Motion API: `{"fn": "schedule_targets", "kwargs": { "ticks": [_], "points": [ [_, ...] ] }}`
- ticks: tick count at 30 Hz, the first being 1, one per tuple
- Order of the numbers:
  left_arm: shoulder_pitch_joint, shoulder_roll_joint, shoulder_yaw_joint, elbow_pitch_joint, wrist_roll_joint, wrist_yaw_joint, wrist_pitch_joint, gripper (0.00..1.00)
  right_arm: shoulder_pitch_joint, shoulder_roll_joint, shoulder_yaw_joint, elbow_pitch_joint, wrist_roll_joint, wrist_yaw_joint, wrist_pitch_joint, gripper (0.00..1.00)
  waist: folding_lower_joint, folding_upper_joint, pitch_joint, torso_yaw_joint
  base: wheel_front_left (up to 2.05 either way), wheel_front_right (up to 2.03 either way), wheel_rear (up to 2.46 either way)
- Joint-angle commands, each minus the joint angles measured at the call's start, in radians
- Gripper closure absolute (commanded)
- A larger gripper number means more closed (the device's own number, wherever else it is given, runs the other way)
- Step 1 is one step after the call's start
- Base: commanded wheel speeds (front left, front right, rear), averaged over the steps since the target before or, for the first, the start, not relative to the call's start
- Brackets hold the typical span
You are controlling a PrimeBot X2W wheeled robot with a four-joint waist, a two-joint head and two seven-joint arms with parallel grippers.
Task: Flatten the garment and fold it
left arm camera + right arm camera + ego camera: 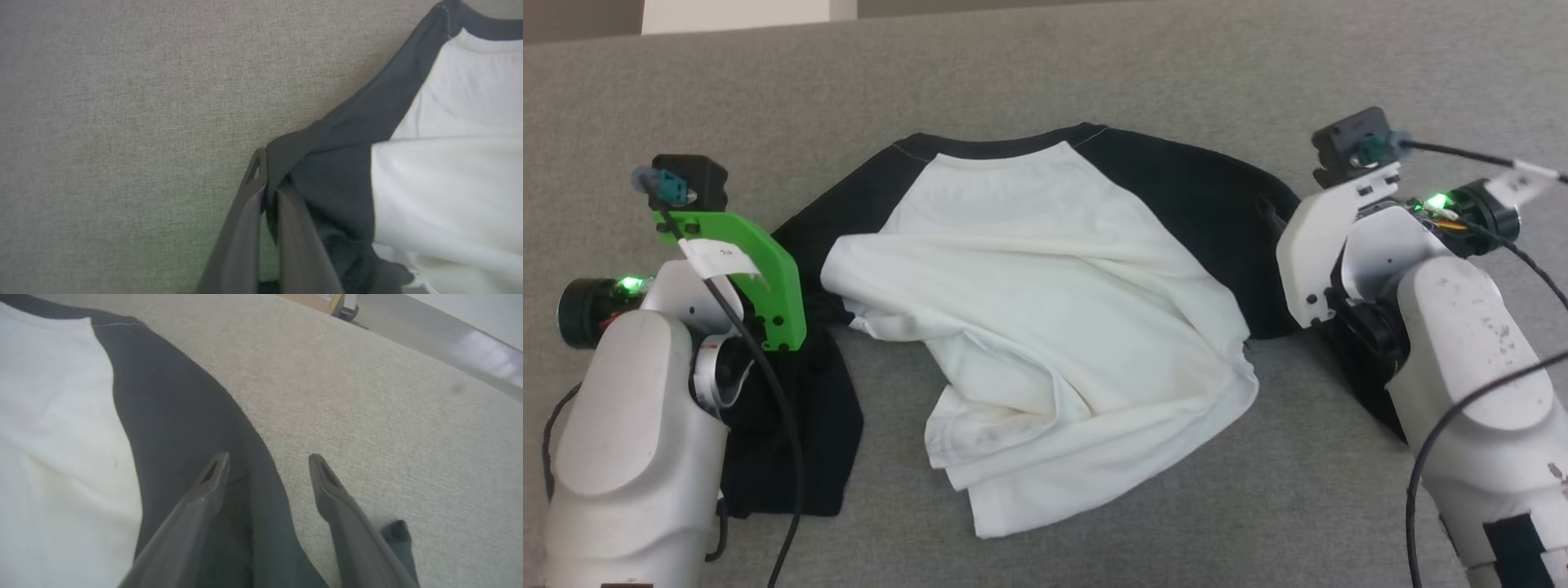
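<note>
Two claws: my left claw (265, 183) is clenched on the black edge of the left sleeve (327, 171); my right claw (267, 459) is spread wide with nothing in it.
Garment (1045, 269): lies on the grey surface (1094, 73) with the neck away from me. White body rumpled and creased, lower part bunched up, black sleeves out to each side.
Garment vs left claw: the sleeve corner sits right at the tips, and the cloth runs off toward the white body.
Garment vs right claw: one finger is over the right sleeve (184, 416), the other over bare surface, with the sleeve edge between them. Contact: cannot tell.
Step, my read: get hold of both sleeves, then pull them apart to flatten.
Do it well: close the right claw low, on the sleeve edge only. Then draw both claws outward evenly and near the surface, so the creases pull out and the shirt doesn't drag.
Risk: the left pinch is at the very edge and may slip.
</note>
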Motion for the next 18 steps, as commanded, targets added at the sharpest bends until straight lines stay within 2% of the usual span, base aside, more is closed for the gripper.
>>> {"fn": "schedule_targets", "kwargs": {
  "ticks": [1,8,11,12,18],
  "points": [
    [-0.015,-0.006,-0.006,-0.005,-0.004,-0.001,-0.002,1.00,-0.032,-0.012,0.024,0.030,0.004,-0.002,0.026,0.00,0.0000,0.0079,0.033,0.031,0.00,0.00,0.00],
    [-0.035,-0.016,-0.024,-0.008,-0.011,-0.015,-0.011,1.00,-0.124,-0.040,0.106,0.134,0.005,-0.002,0.111,0.00,0.0000,0.0079,0.056,0.050,0.00,0.00,0.00],
    [-0.039,-0.018,-0.030,-0.007,-0.014,-0.018,-0.013,1.00,-0.149,-0.047,0.135,0.160,0.012,-0.002,0.152,0.85,0.0000,0.0079,0.059,0.052,0.00,0.00,0.00],
    [-0.040,-0.018,-0.031,-0.008,-0.016,-0.019,-0.014,1.00,-0.158,-0.051,0.147,0.163,0.015,-0.002,0.158,1.00,0.0000,0.0079,0.059,0.052,0.00,0.00,0.00],
    [-0.049,-0.017,-0.018,-0.017,-0.051,-0.049,-0.059,1.00,-0.187,-0.072,0.176,0.160,0.045,-0.002,0.163,1.00,0.0000,0.0079,0.041,0.044,0.00,0.00,0.00]
  ]
}}
